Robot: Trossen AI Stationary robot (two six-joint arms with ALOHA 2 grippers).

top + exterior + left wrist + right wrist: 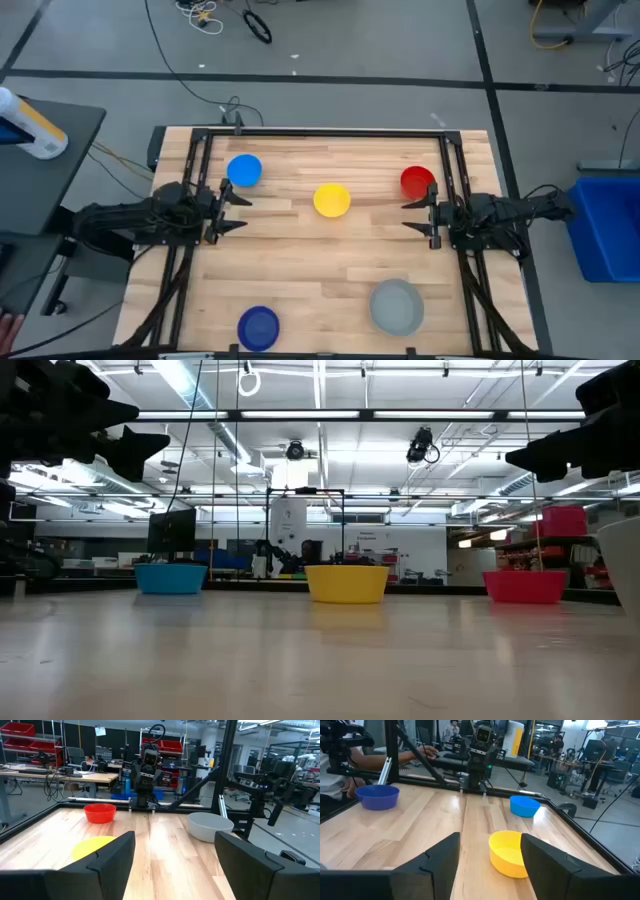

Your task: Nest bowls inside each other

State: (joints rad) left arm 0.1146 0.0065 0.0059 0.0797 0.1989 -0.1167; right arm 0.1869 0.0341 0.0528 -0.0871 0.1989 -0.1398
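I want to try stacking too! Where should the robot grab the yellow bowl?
Probably by its rim, coming straight down from above. The yellow bowl sits upright and open-side up with thin walls, so one finger could slip inside and one outside. It stands alone mid-table between the open left end effector and right end effector.

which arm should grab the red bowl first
Right. The right gripper hangs open just beside the red bowl, while the left gripper sits across the table by the light blue bowl.
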